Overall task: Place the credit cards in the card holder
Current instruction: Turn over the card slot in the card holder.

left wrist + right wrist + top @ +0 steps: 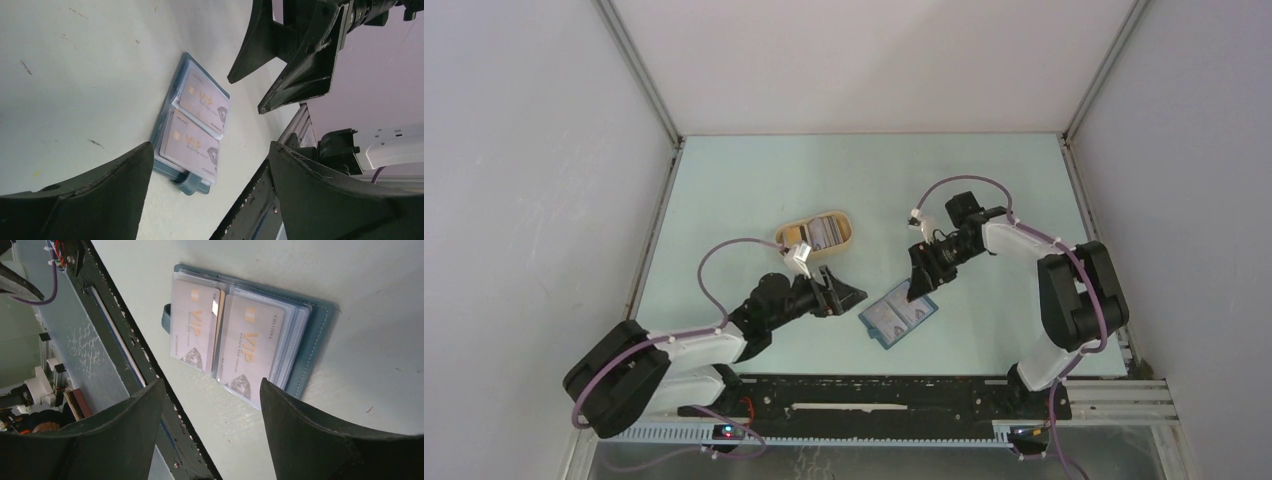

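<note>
The teal-blue card holder (898, 318) lies open on the table between my two arms. In the left wrist view the card holder (168, 107) shows two pinkish credit cards (202, 102) in its clear sleeves. The right wrist view shows the same holder (314, 335) with a card (191, 322) on one page and a card (250, 340) on the other. My left gripper (849, 296) (210, 160) stands open and empty just left of the holder. Just above the holder's far edge, my right gripper (921, 292) (212, 395) is open and empty too.
A tan oval tray (852, 233) holding more pale cards (822, 233) sits behind the left gripper. The black mounting rail (874, 390) runs along the near table edge. Grey walls close in the left, right and back sides.
</note>
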`<act>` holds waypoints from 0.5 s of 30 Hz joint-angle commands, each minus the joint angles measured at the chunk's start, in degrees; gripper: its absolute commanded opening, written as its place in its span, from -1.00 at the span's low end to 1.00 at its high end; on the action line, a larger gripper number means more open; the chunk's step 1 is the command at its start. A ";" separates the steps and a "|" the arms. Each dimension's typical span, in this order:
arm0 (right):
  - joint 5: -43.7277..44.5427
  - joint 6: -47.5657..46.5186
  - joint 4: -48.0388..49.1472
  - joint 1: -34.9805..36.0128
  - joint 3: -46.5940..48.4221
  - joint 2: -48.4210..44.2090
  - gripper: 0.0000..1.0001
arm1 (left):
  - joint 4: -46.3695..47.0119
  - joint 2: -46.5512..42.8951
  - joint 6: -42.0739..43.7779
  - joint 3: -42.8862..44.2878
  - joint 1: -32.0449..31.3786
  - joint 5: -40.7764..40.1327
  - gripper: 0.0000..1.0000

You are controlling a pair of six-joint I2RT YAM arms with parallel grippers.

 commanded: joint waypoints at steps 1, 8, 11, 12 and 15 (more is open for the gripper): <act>0.59 1.40 -0.79 -0.49 2.15 1.60 0.56 | 6.86 3.49 -1.83 2.06 -0.50 3.52 0.74; 1.22 1.49 -1.68 -0.59 2.48 4.07 0.49 | 8.81 9.22 -2.09 4.40 -1.30 5.55 0.37; 1.30 1.47 -1.92 -0.74 2.61 4.80 0.47 | 8.81 11.56 -2.08 5.70 -1.77 6.17 0.24; 1.26 1.42 -2.06 -0.76 2.58 5.00 0.46 | 8.81 12.42 -2.08 6.17 -1.97 6.42 0.22; 1.10 1.40 -2.20 -0.77 2.62 5.29 0.44 | 9.17 14.93 -2.16 7.44 -2.49 7.01 0.17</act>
